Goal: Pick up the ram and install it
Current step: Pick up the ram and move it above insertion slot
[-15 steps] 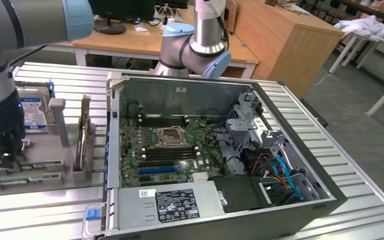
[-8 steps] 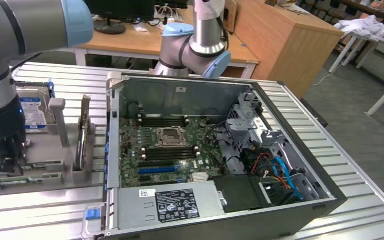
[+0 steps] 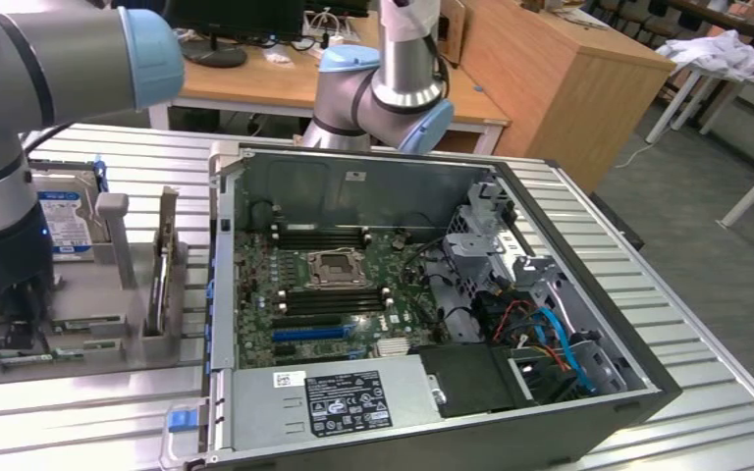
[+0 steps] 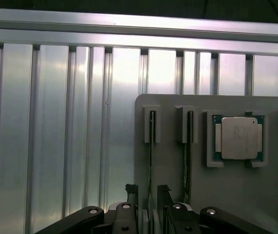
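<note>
Fingers [image 4: 164, 191]: part open, nothing clamped. I read them as straddling the ram, one pad on each side of its thin faces.
Gripper [image 4: 147, 191]: low over the holder plate and lined up with the stick's length, so the jaws would meet the flat sides rather than the ends.
Ram [image 4: 150, 146]: on edge in its slot on the plate, a thin line from above, running into the gap between the fingers and not lifted.
Second stick [image 4: 188, 156]: on edge in the neighbouring slot, just beside. I judge the finger between the two has little room.
Holder plate [image 4: 256, 195]: grey, and it props the parts upright so they can be taken from above. A processor [image 4: 238, 138] sits in its own pocket near the sticks.
Table [image 4: 80, 136]: ribbed metal, carrying the plate and the open computer case [image 3: 350, 186].
Memory slots [image 3: 325, 236]: black, flanking the socket inside the case, well apart from the gripper, so the ram is not installed.
Hard to make out: whether either pad touches the ram. Its chips are unreadable edge-on, and the gripper body hides its near end.
Arm [image 3: 4, 147]: its bulk stands between the exterior camera and the slot.
</note>
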Action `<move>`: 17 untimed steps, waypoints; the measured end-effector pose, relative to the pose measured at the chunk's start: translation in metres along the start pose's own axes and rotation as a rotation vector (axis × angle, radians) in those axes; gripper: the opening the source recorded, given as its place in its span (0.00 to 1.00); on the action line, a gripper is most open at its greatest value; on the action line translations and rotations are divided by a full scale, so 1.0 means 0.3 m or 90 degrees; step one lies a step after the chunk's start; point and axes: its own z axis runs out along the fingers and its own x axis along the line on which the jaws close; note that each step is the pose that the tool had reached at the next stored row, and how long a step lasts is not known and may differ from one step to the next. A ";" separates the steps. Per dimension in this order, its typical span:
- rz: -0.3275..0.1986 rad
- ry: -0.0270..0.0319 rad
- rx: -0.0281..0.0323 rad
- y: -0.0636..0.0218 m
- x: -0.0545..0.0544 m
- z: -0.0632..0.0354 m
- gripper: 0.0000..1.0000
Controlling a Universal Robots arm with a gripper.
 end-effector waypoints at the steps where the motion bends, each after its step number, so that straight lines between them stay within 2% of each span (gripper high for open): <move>1: 0.000 -0.0001 0.0000 0.000 0.000 0.004 0.30; 17: 0.000 -0.0004 0.0002 -0.001 -0.007 0.015 0.30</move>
